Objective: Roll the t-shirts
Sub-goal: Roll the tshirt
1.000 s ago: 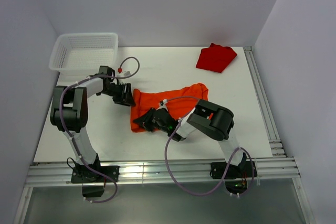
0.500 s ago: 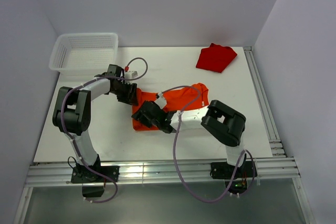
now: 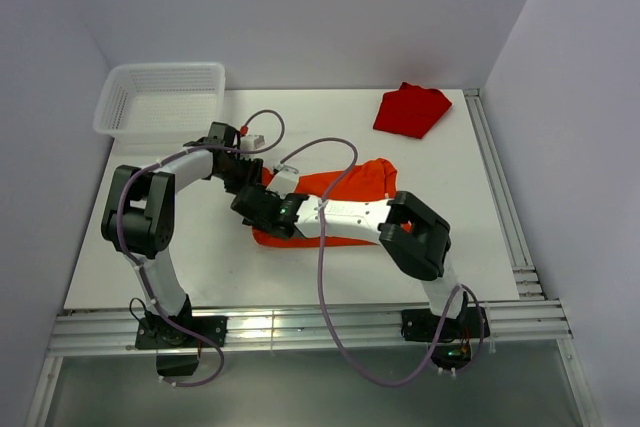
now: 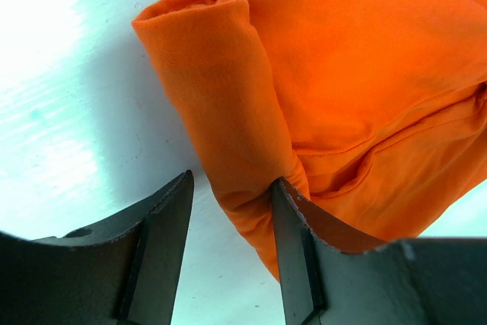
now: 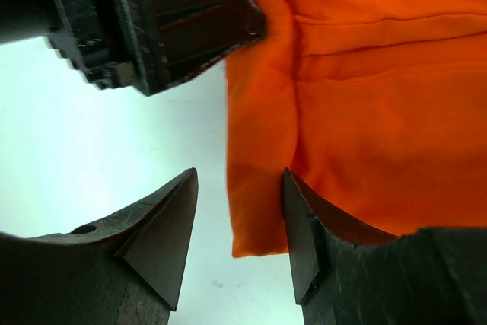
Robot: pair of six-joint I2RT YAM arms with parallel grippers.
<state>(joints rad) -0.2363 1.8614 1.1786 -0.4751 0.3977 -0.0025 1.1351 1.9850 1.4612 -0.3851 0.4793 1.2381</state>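
2 arms meet over the orange t-shirt [image 3: 350, 182] mid-way across the surface [image 3: 480, 227]. Left fingers [image 4: 156, 256] and right fingers [image 5: 160, 234] are released, straddling its rolled end, I'd judge to grip and roll it.

White table [image 3: 330, 127] (plain pale walls [image 3: 300, 7])

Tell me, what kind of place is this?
Probably a robot lab booth: plain walls around a white table, left arm and right arm bolted to its metal rail, an orange t-shirt between them.
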